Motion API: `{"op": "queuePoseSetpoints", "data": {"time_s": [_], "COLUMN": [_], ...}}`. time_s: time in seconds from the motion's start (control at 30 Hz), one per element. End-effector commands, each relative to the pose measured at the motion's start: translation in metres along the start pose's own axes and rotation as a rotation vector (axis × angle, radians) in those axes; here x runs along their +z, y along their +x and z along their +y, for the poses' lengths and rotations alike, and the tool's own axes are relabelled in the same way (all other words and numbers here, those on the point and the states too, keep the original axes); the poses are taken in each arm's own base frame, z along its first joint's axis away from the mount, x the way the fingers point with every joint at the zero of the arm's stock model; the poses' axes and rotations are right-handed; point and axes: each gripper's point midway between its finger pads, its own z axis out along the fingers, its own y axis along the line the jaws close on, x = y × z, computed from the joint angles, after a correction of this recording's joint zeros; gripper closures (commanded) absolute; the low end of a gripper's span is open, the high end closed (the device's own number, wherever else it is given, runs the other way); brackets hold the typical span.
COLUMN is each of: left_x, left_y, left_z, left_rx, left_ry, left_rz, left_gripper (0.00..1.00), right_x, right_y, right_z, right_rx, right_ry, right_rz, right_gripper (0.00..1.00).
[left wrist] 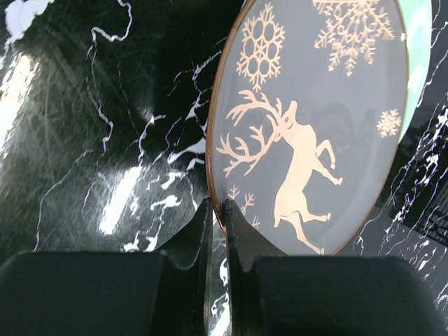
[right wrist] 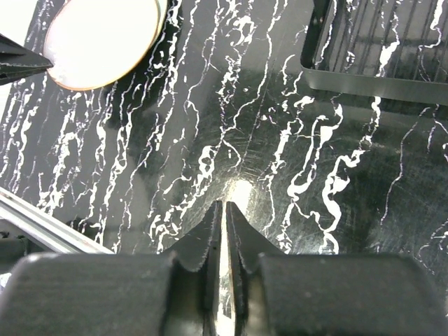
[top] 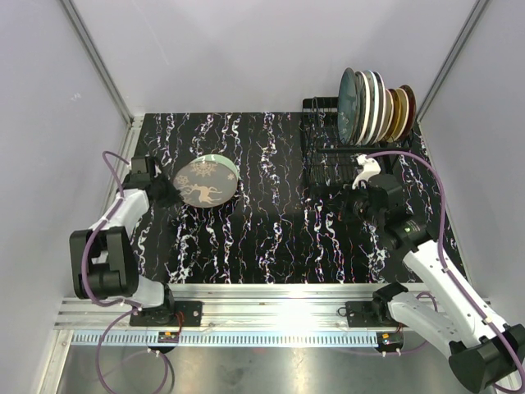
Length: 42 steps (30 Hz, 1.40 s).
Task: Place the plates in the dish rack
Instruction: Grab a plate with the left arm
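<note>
Here: One Plate Gripped at the Rim, Others Racked

Left of frame in the top view, the left gripper (left wrist: 217, 210) has its jaws clamped on the rim of the reindeer plate (top: 207, 182), which sits tilted over the marbled table (top: 262, 238). At mid-frame, a broad strip of table separates the plate's right edge from the dish rack (top: 316, 156). Right of centre, the right gripper (right wrist: 224, 206) hangs over the table, jaws almost together and holding nothing. At upper right, the racked plates (top: 376, 105) stand on edge at the rack's far end.
</note>
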Motion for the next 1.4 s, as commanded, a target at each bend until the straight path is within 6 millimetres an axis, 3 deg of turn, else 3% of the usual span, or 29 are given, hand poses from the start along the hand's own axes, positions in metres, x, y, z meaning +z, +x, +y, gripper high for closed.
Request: {"op": "queuePoseSetpoints", "data": {"time_s": [0.0,0.1,0.3,0.47,0.5,0.53,0.6,0.63,0.9,1.0,1.13,1.37], "left_x": [-0.02,-0.029,-0.045,-0.056,-0.057,-0.058,-0.061,-0.064,-0.071,-0.074,-0.073,-0.07], "left_y": [-0.008,-0.012,-0.019,-0.027,-0.028,-0.028,-0.032,-0.034,-0.047,-0.049,-0.046,-0.039], "left_z": [-0.007,-0.011,-0.023,-0.039,-0.041,-0.044,-0.05,-0.051,-0.062,-0.069,-0.073,-0.075], "left_rx": [0.019,0.026,0.035,0.05,0.057,0.063,0.071,0.072,0.054,0.047,0.043,0.042], "left_ry": [0.019,0.035,0.087,0.15,0.159,0.179,0.2,0.205,0.242,0.275,0.301,0.318], "left_rz": [-0.059,-0.083,-0.116,-0.144,-0.145,-0.142,-0.157,-0.17,-0.224,-0.229,-0.207,-0.173], "left_gripper": [1.0,1.0,1.0,1.0,1.0,1.0,1.0,1.0,1.0,1.0,1.0,1.0], "right_x": [-0.005,-0.002,0.004,0.023,0.027,0.033,0.037,0.042,0.056,0.069,0.096,0.127], "right_y": [-0.017,-0.013,-0.006,0.021,0.013,0.022,0.011,0.016,-0.004,-0.001,0.014,0.026], "right_z": [0.014,0.018,0.038,0.057,0.064,0.062,0.073,0.071,0.073,0.079,0.085,0.1], "right_rx": [-0.011,0.003,0.119,0.178,0.233,0.271,0.375,0.402,0.628,0.744,0.859,0.952], "right_ry": [-0.057,-0.087,-0.18,-0.208,-0.225,-0.226,-0.27,-0.264,-0.282,-0.315,-0.304,-0.302], "right_rz": [-0.055,-0.031,-0.055,-0.014,-0.053,-0.041,-0.092,-0.087,-0.178,-0.146,-0.067,-0.013], "right_gripper": [0.82,0.68,0.66,0.61,0.6,0.6,0.59,0.58,0.54,0.5,0.36,0.33]}}
